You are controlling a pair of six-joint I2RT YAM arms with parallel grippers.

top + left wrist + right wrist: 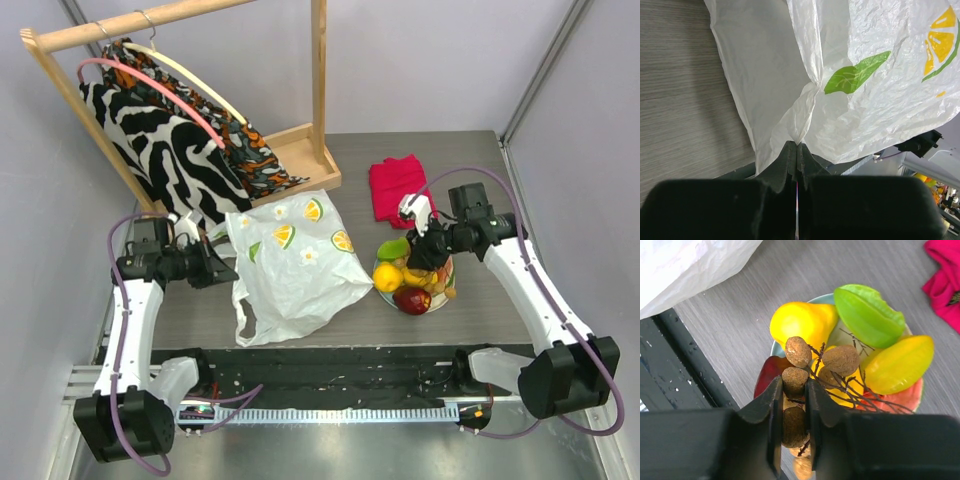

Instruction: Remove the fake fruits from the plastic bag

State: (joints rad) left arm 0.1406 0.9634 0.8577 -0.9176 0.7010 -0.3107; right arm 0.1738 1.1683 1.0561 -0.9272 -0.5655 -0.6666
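The white plastic bag (290, 262) printed with citrus slices is held up by its left edge at the table's middle; it also fills the left wrist view (865, 85). My left gripper (222, 268) is shut on a pinch of the bag's left edge. The fake fruits sit piled on a pale plate (381, 272) at the right: a yellow lemon (802, 322), a green piece (867, 315), a yellow starfruit (900, 365), a dark red apple (412, 299) and an orange-red piece (907, 397). My right gripper (428, 258) is opening around the brownish grape-like cluster (796, 380) just above the pile.
A folded red cloth (400, 186) lies behind the plate. A wooden clothes rack (300, 150) with zebra-print and patterned garments stands at the back left. The black rail (330, 365) runs along the near table edge.
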